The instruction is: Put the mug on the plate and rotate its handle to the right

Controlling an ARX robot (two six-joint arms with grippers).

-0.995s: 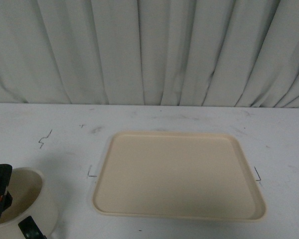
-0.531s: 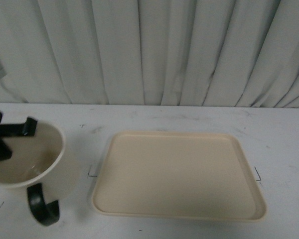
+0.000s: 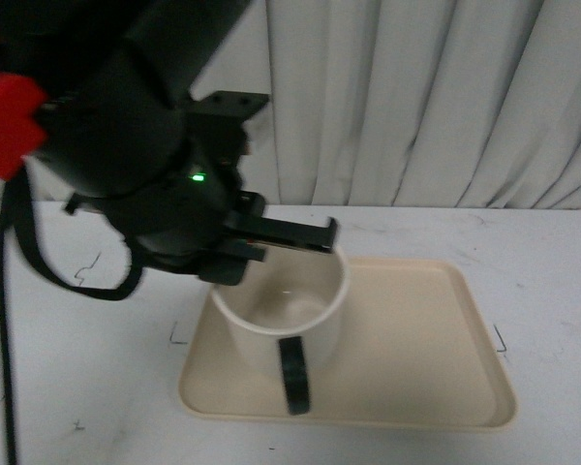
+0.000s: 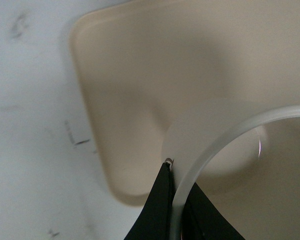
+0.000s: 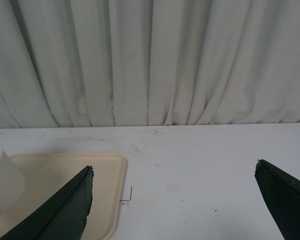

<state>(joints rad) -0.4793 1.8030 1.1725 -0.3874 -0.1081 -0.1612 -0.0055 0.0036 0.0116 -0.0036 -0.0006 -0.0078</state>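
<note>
The cream-white mug (image 3: 283,312) is over the left part of the beige plate (image 3: 416,339); I cannot tell if it touches it. Its black handle (image 3: 293,374) points toward the table's front edge. The smiley face does not show. My left gripper (image 3: 271,254) is shut on the mug's far-left rim, one finger inside and one outside. In the left wrist view the gripper (image 4: 177,185) pinches the rim of the mug (image 4: 225,140) above the plate (image 4: 140,75). My right gripper (image 5: 172,172) is open and empty above the table, right of the plate (image 5: 65,170) and the mug (image 5: 0,180).
The white table (image 3: 77,320) has small pen marks around the plate. A grey curtain (image 3: 416,97) hangs behind it. My left arm's black body and a black cable (image 3: 5,320) fill the left of the front view.
My left arm has carried the mug from the table's near-left corner up and to the right, over the plate. The handle still points toward the front.
</note>
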